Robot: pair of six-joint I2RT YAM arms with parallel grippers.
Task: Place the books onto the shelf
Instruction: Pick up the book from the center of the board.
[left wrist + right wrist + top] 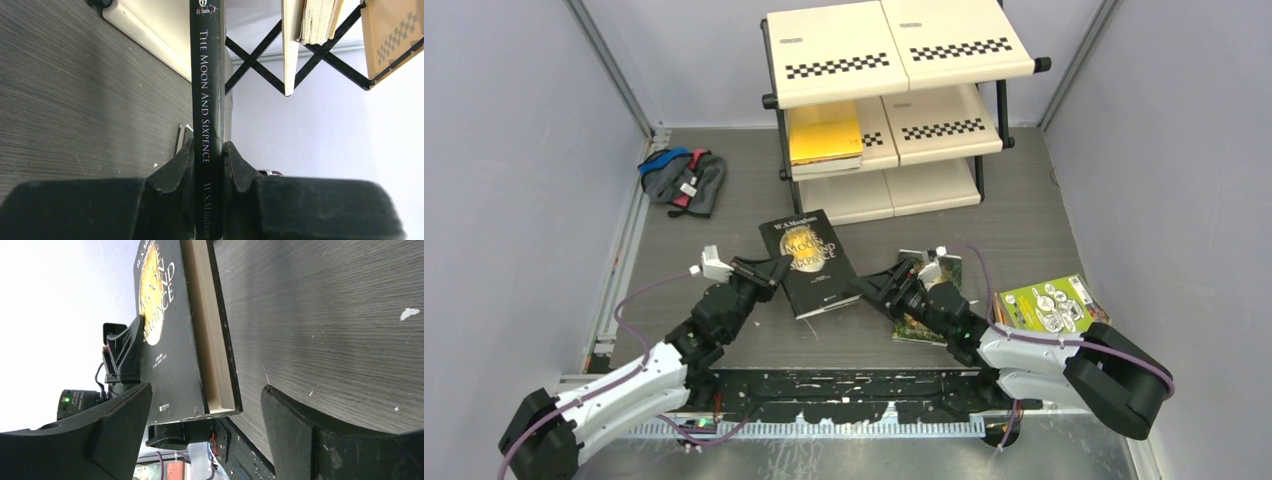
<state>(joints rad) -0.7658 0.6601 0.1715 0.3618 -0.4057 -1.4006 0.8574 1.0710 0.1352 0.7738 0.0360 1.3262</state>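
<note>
Left tool sat clamped on the spine of the black Moon and Sixpence, with the book over the middle of the tabletop. Right tool stood wide apart astride the book's near corner; I couldn't tell if it touched. Shelf was at the far edge, with a yellow book on the left half of its middle tier. My call: close the right tool on that corner first. Keep the spine pinch firm until then, since the pages may sag. Carry it level, slide it onto a bare board, and release only once it's supported.
</note>
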